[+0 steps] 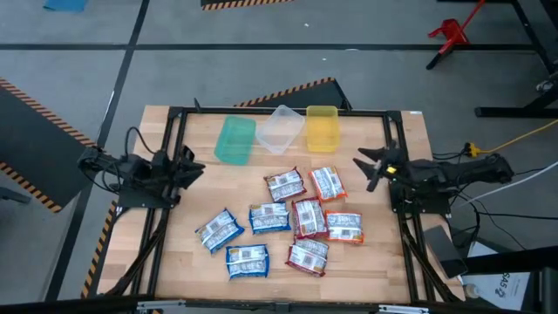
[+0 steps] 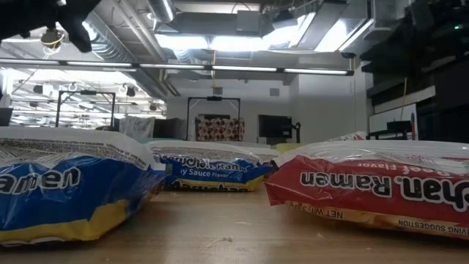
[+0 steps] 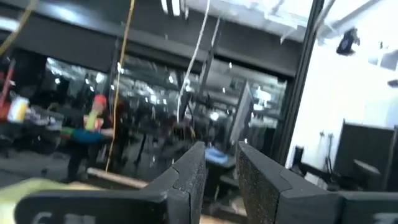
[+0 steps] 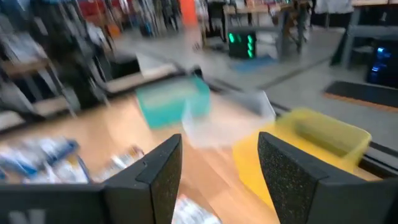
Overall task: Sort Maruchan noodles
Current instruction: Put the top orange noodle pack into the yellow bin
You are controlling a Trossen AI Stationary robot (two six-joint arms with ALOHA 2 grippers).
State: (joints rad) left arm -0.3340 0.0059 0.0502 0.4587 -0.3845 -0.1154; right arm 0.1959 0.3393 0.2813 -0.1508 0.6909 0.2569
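Right gripper (image 1: pixel 370 168), its flat, rough-faced dark fingers (image 4: pixel 155 171) parted and empty, hangs at the table's right edge near the boxy yellow bin (image 1: pixel 322 127). Left gripper (image 1: pixel 193 166), narrowly parted, empty, waits at the left edge. Glossy flat Maruchan noodles (image 1: pixel 307 218) lie scattered on the pale wooden table (image 1: pixel 174 253).

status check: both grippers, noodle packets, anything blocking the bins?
Left gripper and right gripper open, empty, at table edges. Noodle packets scattered mid-table, none in the green bin, clear bin or yellow bin. Nothing blocking.
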